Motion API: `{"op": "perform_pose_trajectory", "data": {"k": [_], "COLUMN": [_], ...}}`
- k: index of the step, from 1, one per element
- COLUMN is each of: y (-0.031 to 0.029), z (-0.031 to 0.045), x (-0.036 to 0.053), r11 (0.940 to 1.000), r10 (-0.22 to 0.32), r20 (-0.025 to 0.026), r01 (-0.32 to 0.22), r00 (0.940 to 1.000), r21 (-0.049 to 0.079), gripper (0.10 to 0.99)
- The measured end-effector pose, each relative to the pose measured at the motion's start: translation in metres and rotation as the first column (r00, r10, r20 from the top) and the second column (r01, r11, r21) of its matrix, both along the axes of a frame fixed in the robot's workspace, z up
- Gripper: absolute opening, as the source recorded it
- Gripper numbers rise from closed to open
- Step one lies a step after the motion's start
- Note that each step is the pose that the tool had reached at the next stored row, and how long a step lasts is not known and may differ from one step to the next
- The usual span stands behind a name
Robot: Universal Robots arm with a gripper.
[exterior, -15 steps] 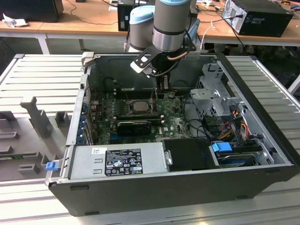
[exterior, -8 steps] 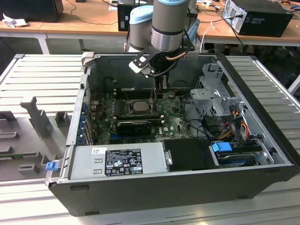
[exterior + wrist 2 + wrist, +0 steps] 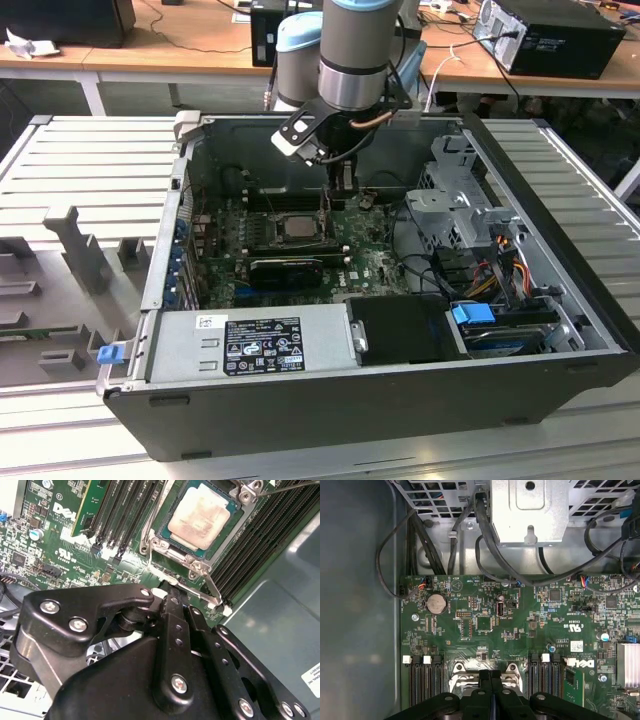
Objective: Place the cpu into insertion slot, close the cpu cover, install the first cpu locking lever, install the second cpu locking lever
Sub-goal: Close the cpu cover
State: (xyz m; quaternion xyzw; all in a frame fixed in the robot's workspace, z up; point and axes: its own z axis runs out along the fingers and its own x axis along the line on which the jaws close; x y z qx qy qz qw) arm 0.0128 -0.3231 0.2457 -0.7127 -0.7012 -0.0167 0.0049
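One gripper (image 3: 340, 188), exterior view: down inside the case, cpu (image 3: 297, 226) just beside the jaws. Second wrist view: cpu sits in the insertion slot (image 3: 175, 551), just ahead of the tips; a thin locking lever (image 3: 200, 591) lies right at them. First wrist view: jaws clenched, nothing btwn, over the motherboard (image 3: 520, 625). Risk, imo: tips slip off the lever & scrape the board.
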Motion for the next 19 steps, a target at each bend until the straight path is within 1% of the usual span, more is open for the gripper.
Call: {"op": "perform_pose_trajectory", "data": {"k": [19], "y": [0.0000], "z": [0.0000], "x": [-0.0079], "r11": [1.0000], "r10": [0.000], "r20": [0.0000], "r01": [0.000], "r00": [1.0000], "r21": [0.000], "gripper": [0.106]}}
